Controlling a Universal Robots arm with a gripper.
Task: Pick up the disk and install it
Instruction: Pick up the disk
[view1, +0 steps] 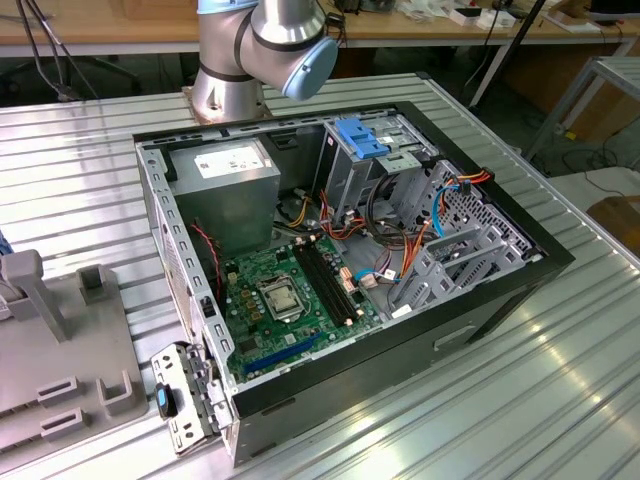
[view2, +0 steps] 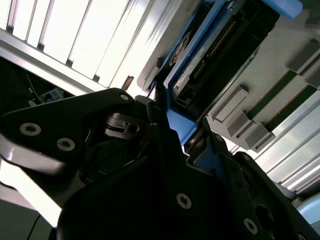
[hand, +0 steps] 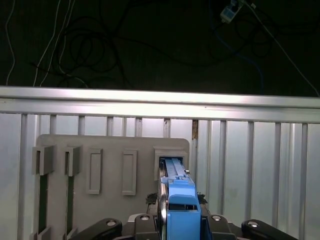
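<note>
One disk (hand: 180, 200) stands on its thin edge. Its long side runs from the gripper (hand: 180, 222) straight into a slot of the grey holder (hand: 112, 145). In the second wrist view, two black fingers (view2: 161, 132) squeeze the disk between them. The exterior view shows one open computer case (view1: 480, 300) on the metal table (view1: 560, 400).

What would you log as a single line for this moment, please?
stage: pickup | gripper: astride the disk | disk state: on edge in a slot of the grey holder | computer case: open, disk not installed
</note>
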